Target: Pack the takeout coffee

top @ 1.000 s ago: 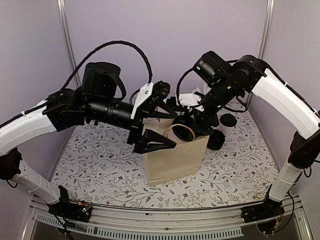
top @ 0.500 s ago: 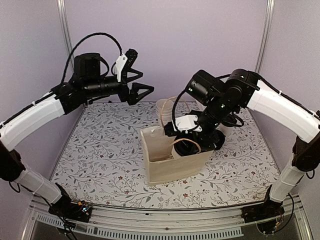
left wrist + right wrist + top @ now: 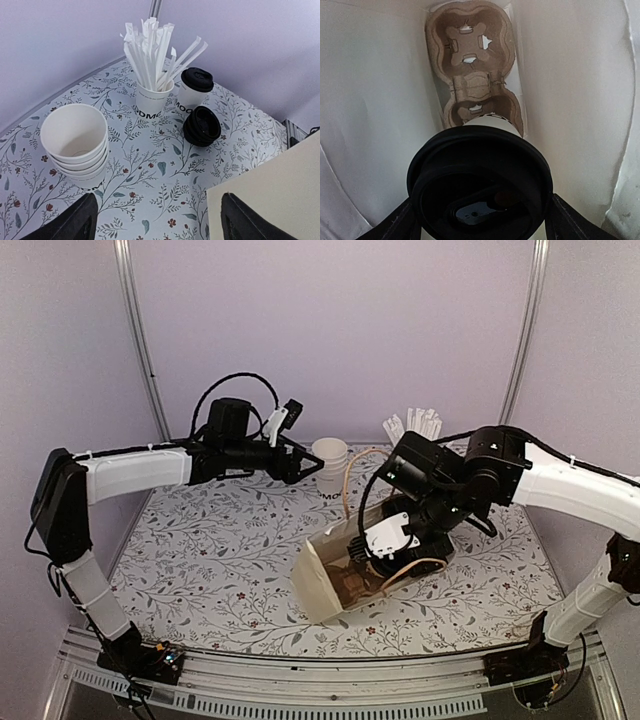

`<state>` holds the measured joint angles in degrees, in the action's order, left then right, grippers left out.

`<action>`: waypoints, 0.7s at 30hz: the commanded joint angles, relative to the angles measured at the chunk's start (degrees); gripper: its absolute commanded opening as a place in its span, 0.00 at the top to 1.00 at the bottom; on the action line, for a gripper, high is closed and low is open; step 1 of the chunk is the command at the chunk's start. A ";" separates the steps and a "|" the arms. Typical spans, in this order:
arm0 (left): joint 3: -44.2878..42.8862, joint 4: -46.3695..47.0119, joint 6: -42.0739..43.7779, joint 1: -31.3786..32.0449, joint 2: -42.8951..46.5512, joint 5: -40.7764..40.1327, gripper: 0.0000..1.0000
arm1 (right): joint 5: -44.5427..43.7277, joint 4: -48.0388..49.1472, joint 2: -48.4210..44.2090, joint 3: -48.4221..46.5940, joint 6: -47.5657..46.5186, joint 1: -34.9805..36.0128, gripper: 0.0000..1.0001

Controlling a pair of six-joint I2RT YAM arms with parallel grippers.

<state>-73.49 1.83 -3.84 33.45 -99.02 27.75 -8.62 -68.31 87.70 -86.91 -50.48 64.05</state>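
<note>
Coffee [image 3: 480, 185] sits clamped in my right pincer [image 3: 479, 216], inside the tilted bag [image 3: 375, 100], above the carrier [image 3: 470, 55], where I judge it should seat; left pincer [image 3: 159, 200] hangs open, empty.

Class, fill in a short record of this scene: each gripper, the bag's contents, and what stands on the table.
Left gripper: open, empty, near a stack of empty cups
Right gripper: inside the paper bag, closed on a lidded coffee cup
In bag: cardboard cup carrier, far socket empty
On table: straw cup, another lidded cup, spare lids
</note>
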 commanded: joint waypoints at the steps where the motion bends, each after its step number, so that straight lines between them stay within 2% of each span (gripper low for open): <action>1: 1.67 6.88 -2.90 1.79 -1.23 4.89 0.13 | -2.88 4.58 -2.99 1.88 -2.69 1.34 0.53; 6: 2.03 7.47 -2.73 2.48 -2.35 6.65 0.13 | -2.86 8.99 -5.46 5.85 -4.77 1.65 0.53; 12: 2.16 8.13 -3.10 2.56 -4.28 10.33 0.13 | -0.55 8.16 -8.67 8.57 -6.40 1.78 0.53; 21: 1.96 12.52 -7.68 3.49 -9.92 16.64 0.14 | -4.61 16.61 -14.35 16.87 -11.71 1.87 0.53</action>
<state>-71.94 11.60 -9.17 35.77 -106.26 40.40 -11.05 -56.84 75.35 -72.71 -59.07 65.52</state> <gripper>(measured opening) 0.860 0.814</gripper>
